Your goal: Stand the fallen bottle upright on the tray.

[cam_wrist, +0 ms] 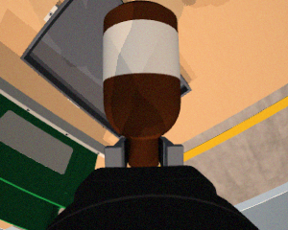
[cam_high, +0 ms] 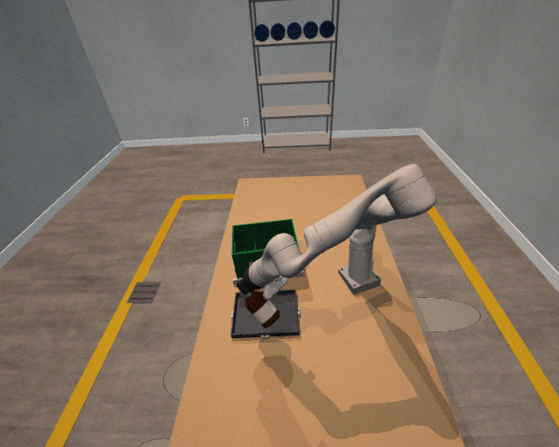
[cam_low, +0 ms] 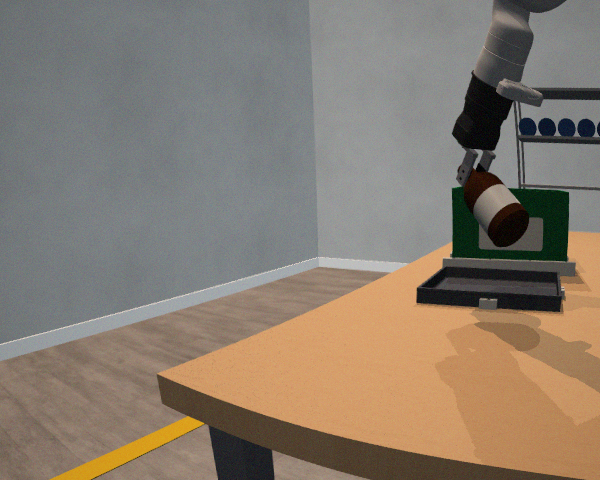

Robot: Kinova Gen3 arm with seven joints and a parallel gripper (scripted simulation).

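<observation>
The brown bottle (cam_high: 262,309) (cam_low: 495,204) (cam_wrist: 141,50) with a white label hangs in the air above the tray, tilted, its base pointing down and towards the exterior view. My gripper (cam_low: 475,167) (cam_wrist: 143,147) is shut on the bottle's neck; in the top view the fingertips are hidden. The dark tray (cam_high: 289,331) (cam_low: 527,302) (cam_wrist: 72,91) lies level on the table with nothing standing in it. The green crate (cam_high: 239,262) (cam_low: 463,227) (cam_wrist: 14,160) stands upright behind the tray.
The wooden table (cam_high: 270,196) (cam_low: 341,372) bears the tray and crate. A grey strip (cam_low: 507,266) runs along the crate's foot, close to the tray's back edge. The arm's base (cam_high: 359,278) stands right of them. A shelf rack (cam_high: 296,111) is far behind.
</observation>
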